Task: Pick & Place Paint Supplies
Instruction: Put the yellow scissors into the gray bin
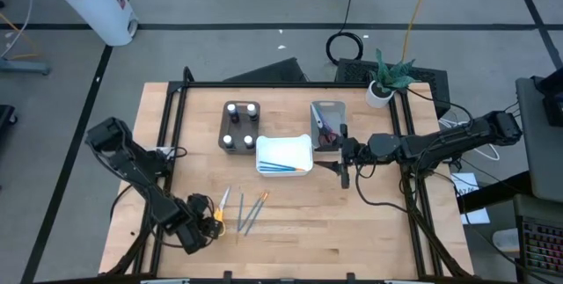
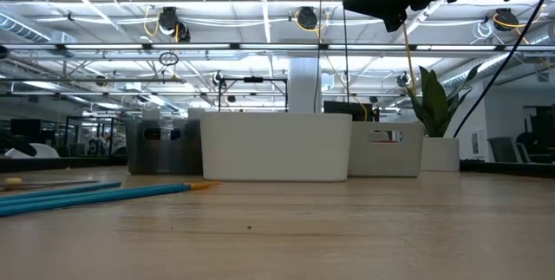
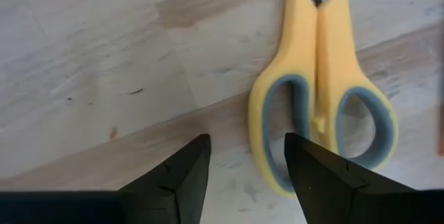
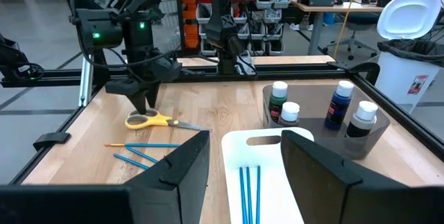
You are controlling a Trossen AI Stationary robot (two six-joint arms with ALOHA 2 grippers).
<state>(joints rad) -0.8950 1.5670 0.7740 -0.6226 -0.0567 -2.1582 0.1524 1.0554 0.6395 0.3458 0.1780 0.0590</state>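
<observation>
- Two arms are over the wooden tabletop (image 1: 290, 222): the left one bends low at the near left corner, the right one reaches in level from the right side.
- Left end effector (image 1: 214, 216) hangs just above the yellow scissors (image 3: 320, 92), its fingers (image 3: 179, 175) parted and empty, one finger on either side of a handle loop; whether they touch it cannot be told.
- Those scissors lie flat on the tabletop with blades closed, near the left front.
- Three thin brushes (image 1: 250, 213) lie loose on the wood just beside the scissors, toward the middle.
- Right end effector (image 1: 343, 163) is raised above the tabletop beside the white tray (image 1: 284, 155), jaws apart, nothing between them.
- Inside the white tray lie blue brushes (image 4: 250, 192), side by side.
- Four paint bottles (image 1: 240, 127) with white caps stand upright in the brown tray (image 1: 239, 108) behind the white one.
- Red-handled scissors (image 1: 325, 131) rest in the grey tray (image 1: 329, 107), close to the right end effector.
- In the far right corner of the tabletop sits a potted plant (image 1: 387, 79).
</observation>
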